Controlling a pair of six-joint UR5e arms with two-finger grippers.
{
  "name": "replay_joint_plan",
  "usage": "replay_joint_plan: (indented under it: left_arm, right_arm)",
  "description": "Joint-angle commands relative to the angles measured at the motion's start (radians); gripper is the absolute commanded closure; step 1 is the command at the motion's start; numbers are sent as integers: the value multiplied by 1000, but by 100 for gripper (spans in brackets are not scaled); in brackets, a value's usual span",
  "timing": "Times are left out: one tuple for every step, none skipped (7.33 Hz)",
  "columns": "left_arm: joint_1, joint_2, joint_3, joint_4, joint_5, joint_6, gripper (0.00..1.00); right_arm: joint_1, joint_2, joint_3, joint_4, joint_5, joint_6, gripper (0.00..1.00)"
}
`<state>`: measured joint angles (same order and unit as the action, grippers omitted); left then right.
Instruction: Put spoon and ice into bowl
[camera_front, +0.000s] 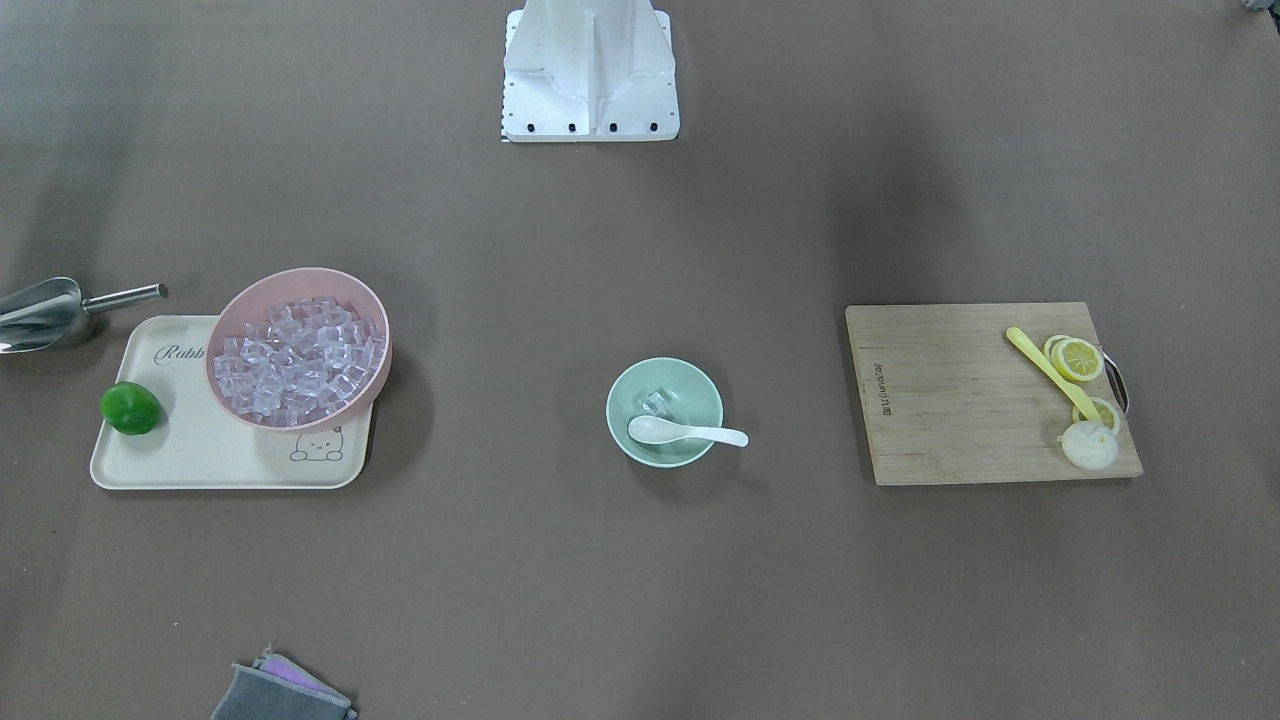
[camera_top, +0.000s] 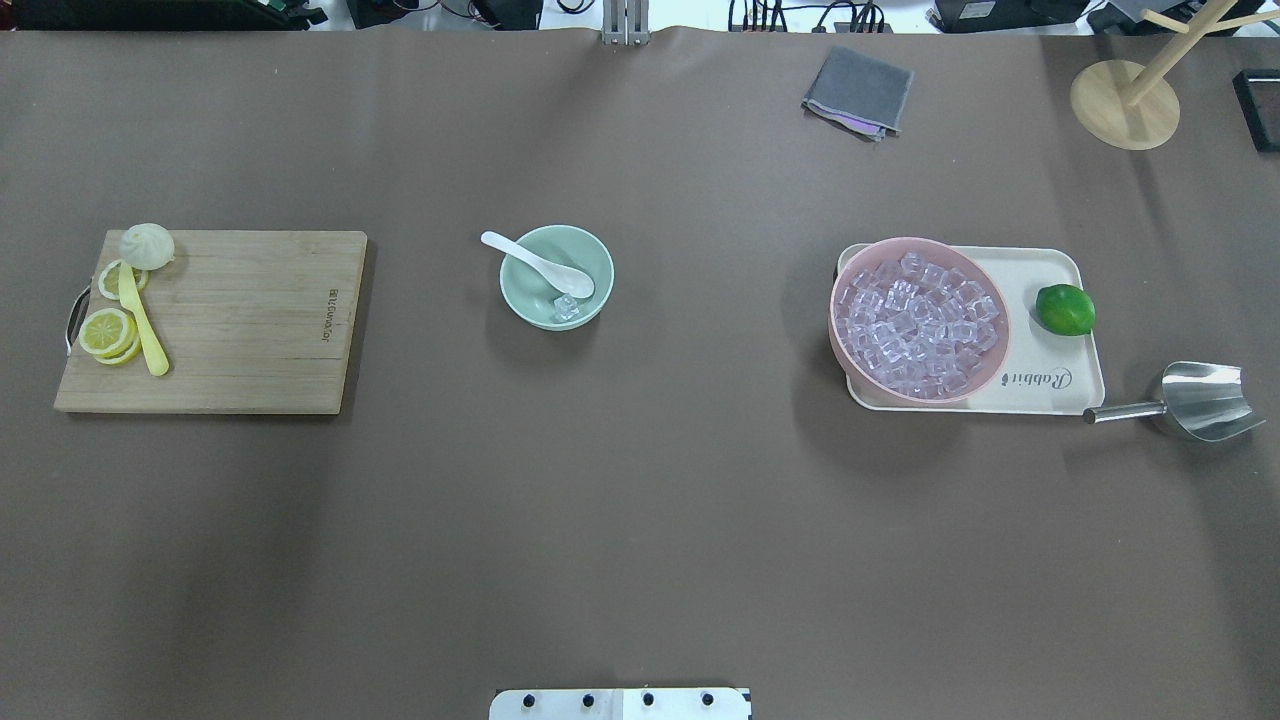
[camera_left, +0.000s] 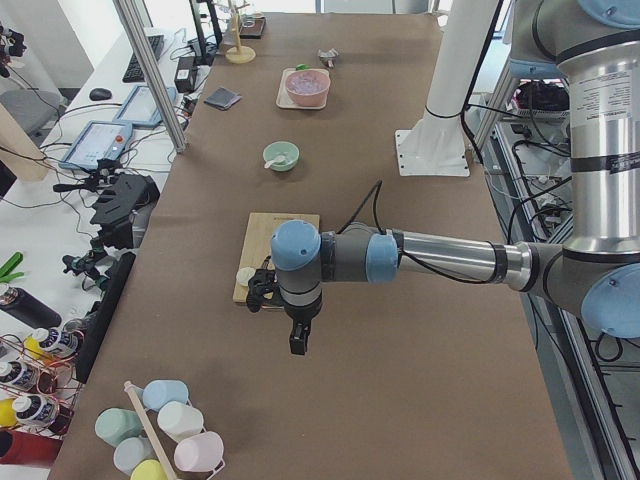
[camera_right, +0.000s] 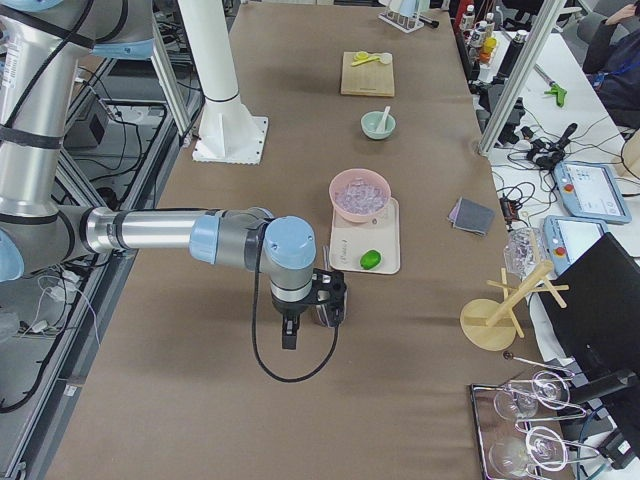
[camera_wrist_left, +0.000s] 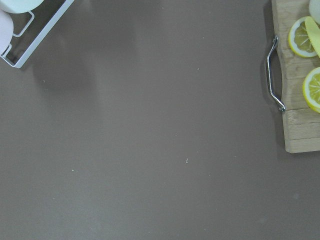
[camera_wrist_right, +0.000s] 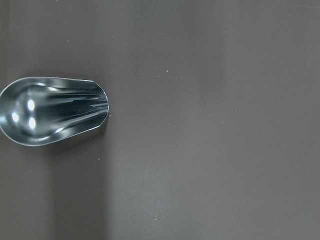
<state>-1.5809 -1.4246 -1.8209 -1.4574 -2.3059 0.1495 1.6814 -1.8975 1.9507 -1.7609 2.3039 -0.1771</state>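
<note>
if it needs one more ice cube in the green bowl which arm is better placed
Probably the right. The right arm hangs by the steel scoop, beside the tray holding the pink bowl of ice; the left arm is by the cutting board, beyond the mint bowl.

Overhead and front-facing views look steeply down from opposite sides, sharing the bowl (camera_top: 556, 277) mid-frame. Side views look along the table (camera_left: 420, 400) from either end. Wrist cameras face straight down, close: cutting board (camera_wrist_left: 300, 131) frame-right, steel scoop (camera_wrist_right: 52, 111) frame-left.
</note>
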Motion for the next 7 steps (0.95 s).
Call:
replay_joint_plan:
  left_arm:
    - [2, 3, 14, -29, 3, -1, 1]
    - [1, 10, 17, -28, 5, -1, 1]
    - [1, 18, 17, -29, 3, -2, 1]
    - [1, 18, 17, -29, 3, -2, 1]
    - [1, 19, 18, -29, 3, -2, 1]
    - [-1, 20, 17, -29, 3, -2, 1]
    - [1, 20, 18, -29, 5, -2, 1]
  right_arm:
    - [35, -32, 7, 1, 14, -7, 0]
    - [40, -34, 8, 1, 16, -7, 0]
    - [46, -34, 11, 1, 16, -7, 0]
    - [49, -35, 11, 1, 14, -10, 0]
    - [50, -44, 10, 1, 14, -9, 0]
    - [50, -45, 5, 1, 12, -10, 0]
    - [50, -45, 5, 3, 14, -18, 0]
